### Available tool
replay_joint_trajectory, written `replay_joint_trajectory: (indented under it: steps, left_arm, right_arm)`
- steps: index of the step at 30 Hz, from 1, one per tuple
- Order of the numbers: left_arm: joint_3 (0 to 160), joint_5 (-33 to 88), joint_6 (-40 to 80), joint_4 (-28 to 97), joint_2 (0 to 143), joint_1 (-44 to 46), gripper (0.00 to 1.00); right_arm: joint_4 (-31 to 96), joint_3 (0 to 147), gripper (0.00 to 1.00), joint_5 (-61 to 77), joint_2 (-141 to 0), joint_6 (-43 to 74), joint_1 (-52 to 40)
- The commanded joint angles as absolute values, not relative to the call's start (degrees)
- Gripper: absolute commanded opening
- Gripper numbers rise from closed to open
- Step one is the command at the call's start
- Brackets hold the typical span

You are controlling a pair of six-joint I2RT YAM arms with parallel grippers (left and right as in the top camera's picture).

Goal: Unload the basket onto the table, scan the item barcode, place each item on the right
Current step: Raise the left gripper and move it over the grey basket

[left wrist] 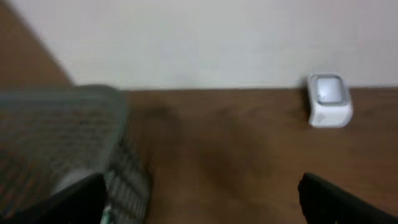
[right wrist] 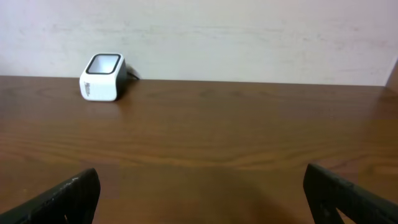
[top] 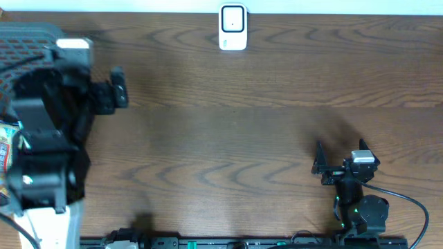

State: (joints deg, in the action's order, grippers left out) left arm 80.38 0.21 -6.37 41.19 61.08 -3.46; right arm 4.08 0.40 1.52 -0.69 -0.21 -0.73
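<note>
Your left gripper point(top: 113, 93) hangs beside the mesh basket point(top: 28, 41) at the table's point(top: 228, 138) left end. Its fingers are spread wide with nothing between them. Your right gripper point(top: 319, 160) sits low near the front right, also spread wide and holding nothing.

The white scanner point(top: 233, 28) stands upright at the far edge, against the wall, well apart from both grippers. A colourful packet point(top: 5, 149) peeks out at the left edge, mostly hidden under your left arm. You cannot tell if it lies inside the basket.
</note>
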Motion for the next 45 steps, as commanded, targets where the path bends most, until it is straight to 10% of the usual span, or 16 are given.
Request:
replay_joint_trajectory:
  steps: [1, 45]
  left_arm:
    - [93.4, -1.4, -1.6, 50.8, 68.3, -8.3, 0.98]
    - [107.0, -6.5, 11.5, 53.3, 85.4, -48.1, 0.98]
  right_arm:
    - [4.3, 0.3, 0.99, 1.6, -0.4, 0.8, -1.2]
    - [4.3, 0.3, 0.99, 1.6, -0.4, 0.8, -1.2]
